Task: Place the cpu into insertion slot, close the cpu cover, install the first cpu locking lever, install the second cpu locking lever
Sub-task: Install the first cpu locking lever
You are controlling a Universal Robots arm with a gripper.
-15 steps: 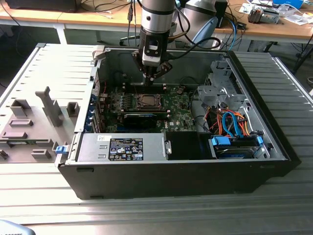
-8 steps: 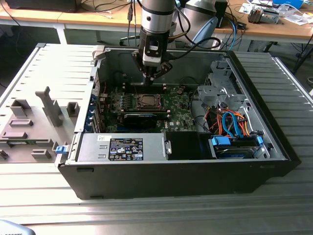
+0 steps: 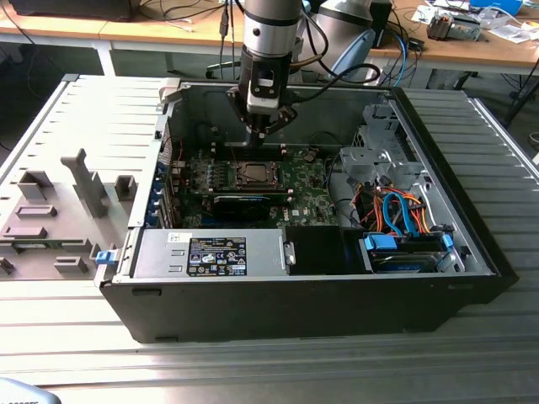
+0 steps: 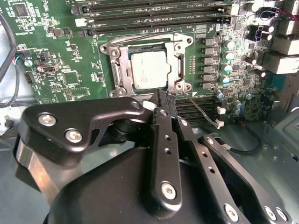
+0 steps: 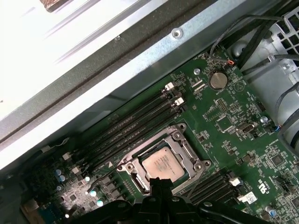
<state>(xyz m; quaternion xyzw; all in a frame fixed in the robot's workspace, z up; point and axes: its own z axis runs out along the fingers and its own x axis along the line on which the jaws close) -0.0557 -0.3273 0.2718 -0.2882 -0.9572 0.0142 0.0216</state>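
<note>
The cpu [image 4: 148, 69] lies flat in the insertion slot [image 4: 113, 50] on the green board, its silver top showing through the window of the cpu cover [image 4: 122, 65], which is down over it. A thin wire lever [image 4: 140, 38] runs along one side of the socket. In both wrist views my gripper [image 4: 161, 95] is shut with nothing between its fingers, its tip just above the socket's edge beside the cpu [image 5: 162, 164]. In the exterior view the gripper [image 3: 263, 130] hangs over the socket [image 3: 251, 174] inside the open computer case.
Long black memory slots [image 4: 154, 16] flank the socket. A black card [image 3: 244, 204] stands in front of it. Orange and blue cables [image 3: 396, 210] and a drive cage [image 3: 375, 160] fill the exterior view's right. Case walls [image 3: 160, 177] enclose the board. A grey fixture tray [image 3: 67, 202] lies left.
</note>
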